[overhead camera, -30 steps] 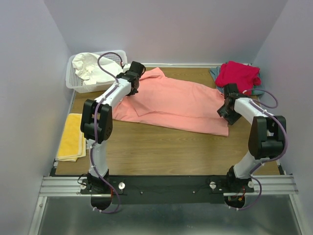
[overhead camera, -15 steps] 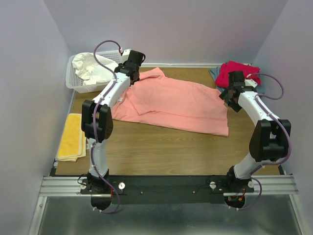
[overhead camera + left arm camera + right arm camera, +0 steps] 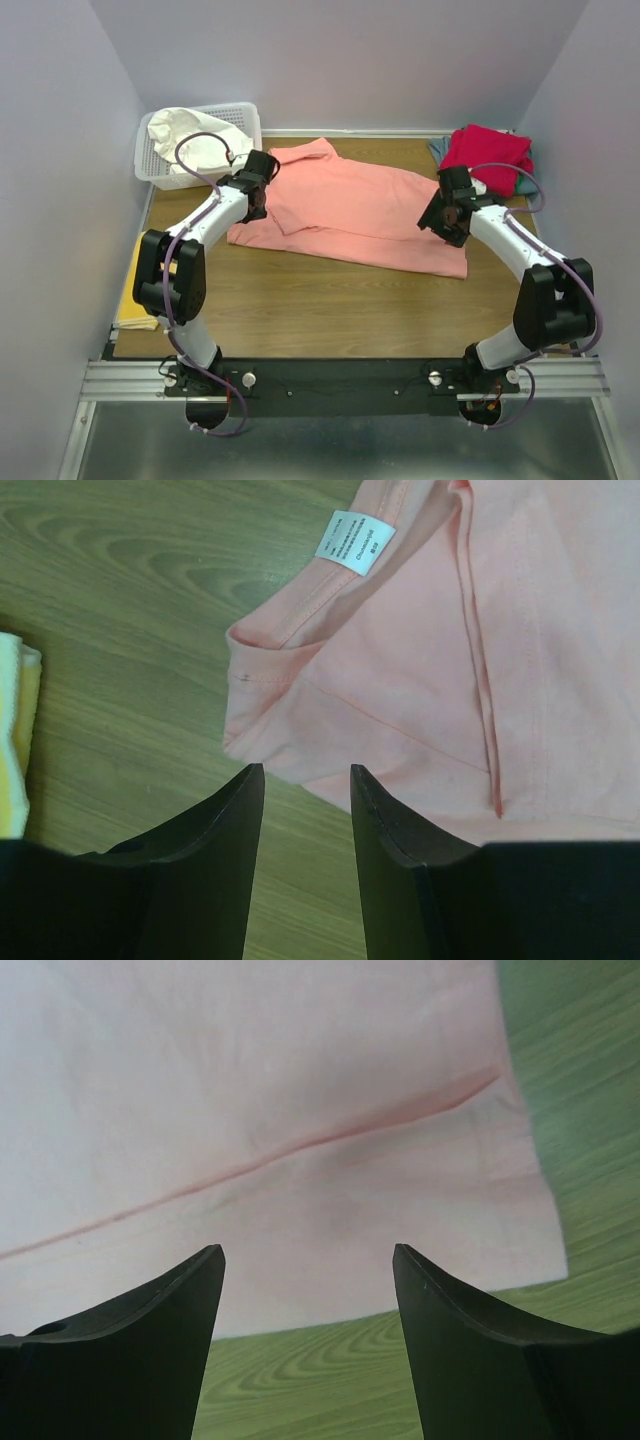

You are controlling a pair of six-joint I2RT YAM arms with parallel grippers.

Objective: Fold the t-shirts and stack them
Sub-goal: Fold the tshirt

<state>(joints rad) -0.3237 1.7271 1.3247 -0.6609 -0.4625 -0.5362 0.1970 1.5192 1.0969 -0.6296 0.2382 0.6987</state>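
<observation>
L gripper [image 3: 305, 772] is open and empty. The pink shirt's [image 3: 350, 205] left corner sits just past the tips, w/ most of the cloth off to the right in the wrist view. R gripper [image 3: 307, 1255] is open too, wider, nothing in it. It hangs over the shirt's near-right corner, w/ the hem edge running across btw its fingers and bare table [image 3: 330, 300] beyond.

Pink shirt is spread flat mid-table, long axis left-right, left end a bit closer to the far edge. So each arm is nearest its own end. Imo next up is a two-corner pinch, and L has to come down onto cloth first. Can't tell height above the cloth from the wrist cams.

Rest: red shirt [image 3: 487, 152] on the grey-blue one [image 3: 437, 150] at the far right corner, white shirt [image 3: 195, 145] in the basket [image 3: 245, 112] at the far left corner, yellow cloth [image 3: 12, 740] by the left edge.
</observation>
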